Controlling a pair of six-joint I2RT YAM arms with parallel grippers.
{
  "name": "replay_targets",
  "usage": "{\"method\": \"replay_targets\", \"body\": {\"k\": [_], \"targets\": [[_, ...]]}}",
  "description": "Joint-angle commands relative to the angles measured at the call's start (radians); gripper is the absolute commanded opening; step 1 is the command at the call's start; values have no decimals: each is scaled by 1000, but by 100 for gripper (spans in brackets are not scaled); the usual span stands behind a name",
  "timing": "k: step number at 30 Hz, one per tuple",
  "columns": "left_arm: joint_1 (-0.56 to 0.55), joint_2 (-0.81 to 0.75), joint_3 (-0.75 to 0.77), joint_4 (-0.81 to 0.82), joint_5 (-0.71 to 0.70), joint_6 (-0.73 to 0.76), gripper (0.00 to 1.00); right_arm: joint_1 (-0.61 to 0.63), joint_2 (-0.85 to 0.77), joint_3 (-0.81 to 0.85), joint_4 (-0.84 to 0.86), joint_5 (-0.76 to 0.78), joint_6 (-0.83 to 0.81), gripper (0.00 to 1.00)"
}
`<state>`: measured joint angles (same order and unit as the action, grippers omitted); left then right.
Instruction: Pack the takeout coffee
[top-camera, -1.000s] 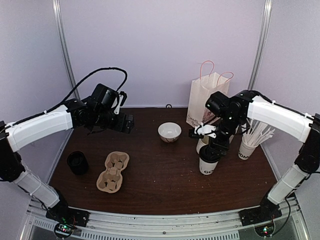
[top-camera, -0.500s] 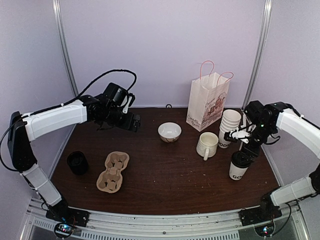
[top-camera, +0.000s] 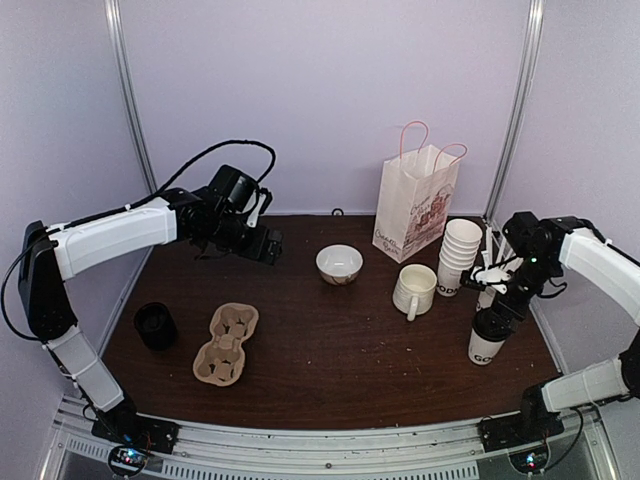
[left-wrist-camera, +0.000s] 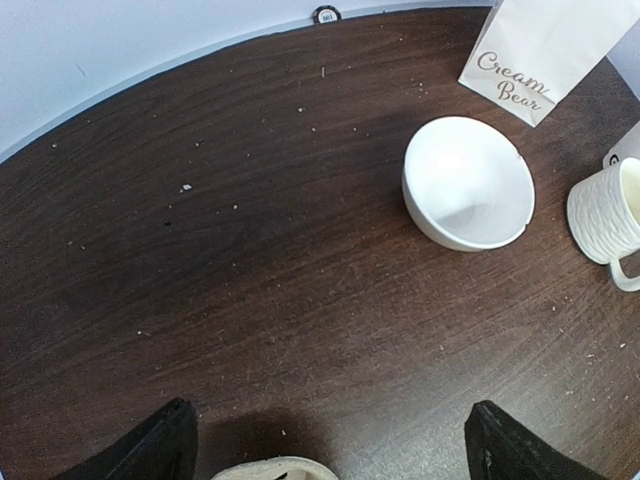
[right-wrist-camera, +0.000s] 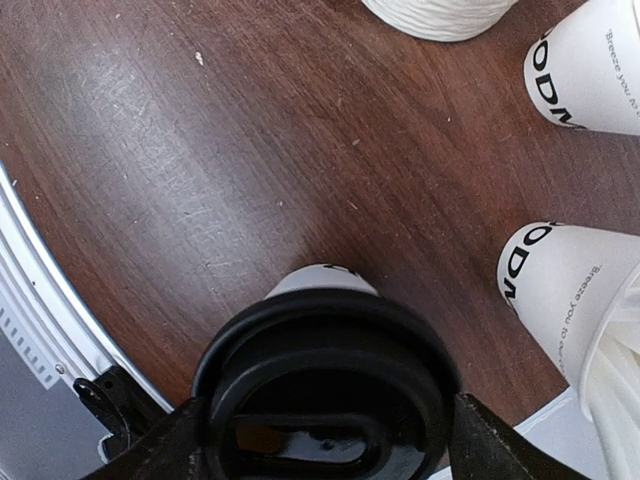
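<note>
right wrist view: right gripper straddles the black-lidded white paper coffee cup near the right edge of the dark wood table, grip unclear. left gripper gapes empty. pulling away crooked would topple it.

Table, dark wood, held: cardboard cup carrier, front left; black cup beside it; white bowl, centre; mug; stacked paper cups; paper bag, rear. Far right stood a lidded coffee cup, upright, the right gripper at its lid. Rear left hovered the left gripper.
</note>
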<state>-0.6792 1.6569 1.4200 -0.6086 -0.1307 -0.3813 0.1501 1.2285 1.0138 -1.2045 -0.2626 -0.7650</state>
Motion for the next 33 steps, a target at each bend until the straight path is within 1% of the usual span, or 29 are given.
{"method": "replay_targets", "body": {"k": [1,7,10,11,13,16,19,21,23,27,30,33], "targets": [[11,1,36,-11,20,19,97,-6,-7,-19,8,-11,-22,86],[12,-13,33,-16,41,25,97,-6,-34,129,-114,-110,-33,93],[12,-12,34,-16,90,33,96,-6,-13,239,-156,-197,-27,92],[12,-12,34,-16,110,36,94,-5,3,261,-166,-234,-25,92],[12,-19,38,-22,146,45,91,-1,44,356,-178,-290,-8,90],[12,-28,70,-107,131,32,83,10,111,468,-179,-377,17,88],[11,-52,70,-238,82,-8,78,53,156,523,-139,-429,53,86],[8,-95,11,-266,95,-27,76,103,173,529,-76,-408,91,85],[7,-136,-62,-269,103,-44,74,151,192,524,9,-357,129,83],[6,-164,-157,-305,81,-57,74,248,283,537,84,-220,149,77],[6,-165,-172,-387,-1,-92,73,321,337,545,105,-173,138,75],[11,-190,-158,-482,-117,-123,73,381,364,535,122,-175,144,75]]}}
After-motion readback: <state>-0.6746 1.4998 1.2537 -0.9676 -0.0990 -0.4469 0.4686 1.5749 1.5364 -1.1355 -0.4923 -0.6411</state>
